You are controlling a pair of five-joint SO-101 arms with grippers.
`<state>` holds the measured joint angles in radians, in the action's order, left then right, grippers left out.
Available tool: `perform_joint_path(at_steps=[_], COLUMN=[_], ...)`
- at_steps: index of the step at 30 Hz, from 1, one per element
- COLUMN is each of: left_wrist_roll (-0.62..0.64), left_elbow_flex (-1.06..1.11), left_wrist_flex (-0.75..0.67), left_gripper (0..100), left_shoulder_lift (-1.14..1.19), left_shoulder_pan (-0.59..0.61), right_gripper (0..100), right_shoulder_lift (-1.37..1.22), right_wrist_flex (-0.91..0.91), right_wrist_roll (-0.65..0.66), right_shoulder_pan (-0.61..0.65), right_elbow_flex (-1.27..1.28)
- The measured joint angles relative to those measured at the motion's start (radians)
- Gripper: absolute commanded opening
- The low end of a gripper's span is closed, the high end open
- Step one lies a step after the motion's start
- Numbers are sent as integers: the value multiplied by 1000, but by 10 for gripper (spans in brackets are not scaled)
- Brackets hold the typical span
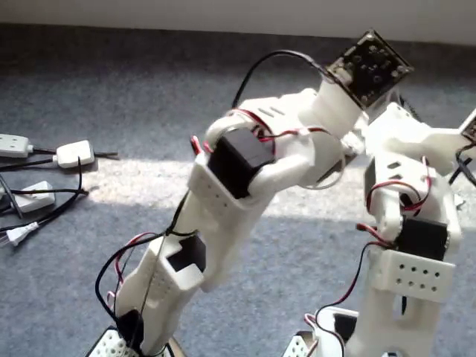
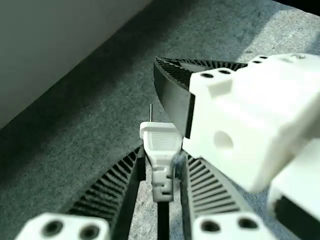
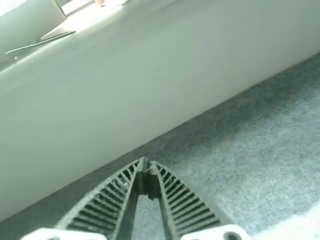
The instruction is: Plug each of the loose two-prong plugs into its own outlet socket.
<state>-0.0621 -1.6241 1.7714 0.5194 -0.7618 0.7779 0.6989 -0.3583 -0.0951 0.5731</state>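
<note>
My left gripper [image 2: 161, 161] is shut on a white two-prong plug [image 2: 159, 142], held between its ribbed black fingers [image 2: 117, 180] with the prongs pointing away over the grey carpet. Right beside this plug is a black finger [image 2: 172, 97] of the right arm, with its white housing [image 2: 250, 115] close by. My right gripper [image 3: 146, 171] is shut, its tips meeting above the carpet near a pale wall. In the high view, white outlet sockets [image 1: 15, 145] [image 1: 74, 154] [image 1: 33, 197] lie at the far left, with another loose plug [image 1: 18, 236] on a black cord.
Both arms [image 1: 245, 171] [image 1: 405, 223] lean toward the back right, where a wrist camera board [image 1: 372, 67] sticks up. Black cords [image 1: 52, 201] trail among the sockets. A pale wall [image 3: 150, 75] borders the carpet at the back.
</note>
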Motion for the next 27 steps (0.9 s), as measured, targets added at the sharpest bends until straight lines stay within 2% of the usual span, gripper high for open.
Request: perform_joint_path(at_steps=[9, 13, 17, 22, 27], left_wrist_roll=[0, 0, 0, 0, 0], left_elbow_flex=[-15, -9, 29, 98, 106], left_wrist_flex=[-8, -8, -8, -8, -8], left_gripper=[6, 6, 6, 6, 6], left_shoulder_lift=[-120, -138, -138, -112, -54], left_shoulder_pan=[3, 2, -8, -8, -6], right_gripper=[6, 6, 6, 6, 6], right_shoulder_lift=[-31, -11, 43, 157, 219], right_wrist_flex=[-120, -123, -117, -117, -117], right_wrist_roll=[21, 64, 84, 86, 86], right_shoulder_pan=[12, 18, -29, -78, -80], right_elbow_flex=[262, 198, 87, -49, -81])
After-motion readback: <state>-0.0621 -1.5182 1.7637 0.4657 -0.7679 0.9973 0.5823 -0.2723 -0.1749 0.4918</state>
